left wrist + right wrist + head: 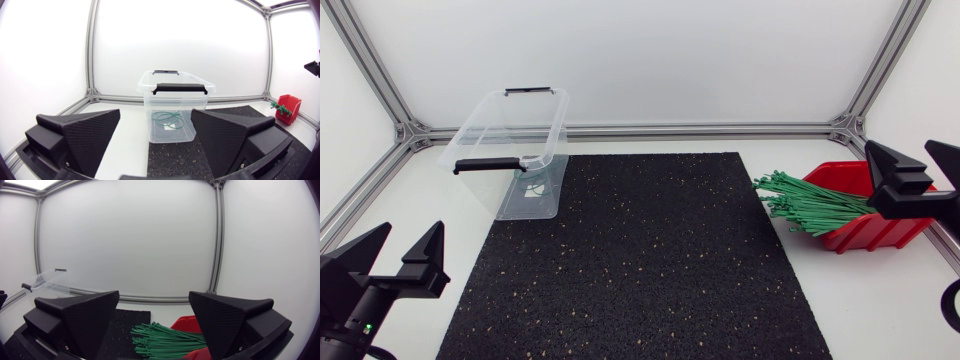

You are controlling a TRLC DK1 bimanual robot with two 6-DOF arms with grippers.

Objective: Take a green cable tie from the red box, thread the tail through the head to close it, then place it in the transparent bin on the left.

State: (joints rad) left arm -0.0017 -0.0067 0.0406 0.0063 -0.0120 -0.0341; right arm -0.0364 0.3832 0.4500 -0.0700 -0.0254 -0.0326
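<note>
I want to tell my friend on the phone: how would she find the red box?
Find the big black speckled mat on the table. Just beyond its right edge sits the red box. It's the only red thing, with green cable ties spilling out toward the mat.

white label (532,190) in the transparent bin (472,124), print too small, perhaps a logo, nothing legible

Green cable ties (810,203) overhang red box (878,233); transparent bin (534,186) holds a looped tie (167,120)
</note>
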